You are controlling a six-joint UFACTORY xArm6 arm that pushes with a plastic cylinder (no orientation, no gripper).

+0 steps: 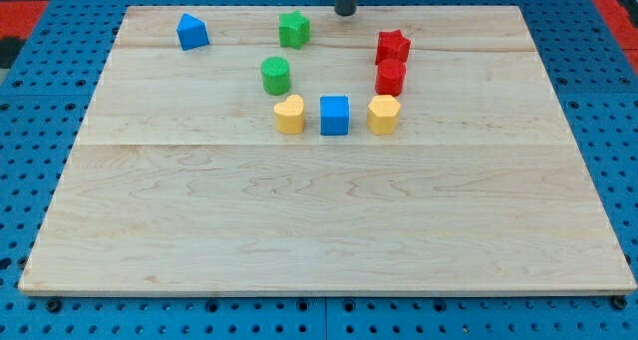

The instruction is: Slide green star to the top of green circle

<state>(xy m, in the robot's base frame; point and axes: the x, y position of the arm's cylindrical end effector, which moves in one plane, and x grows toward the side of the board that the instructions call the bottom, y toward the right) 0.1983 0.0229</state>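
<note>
The green star [293,29] lies near the view's top, just above and slightly right of the green circle [276,76], with a small gap between them. My tip [345,12] is a dark rod end at the view's top edge, to the right of the green star and apart from it.
A blue block [192,32] sits at the top left. A red star [393,47] and a red block [390,78] stand right of the green circle. Below lie a yellow heart [289,114], a blue cube [335,115] and a yellow block [384,114]. The wooden board [319,220] ends in blue pegboard.
</note>
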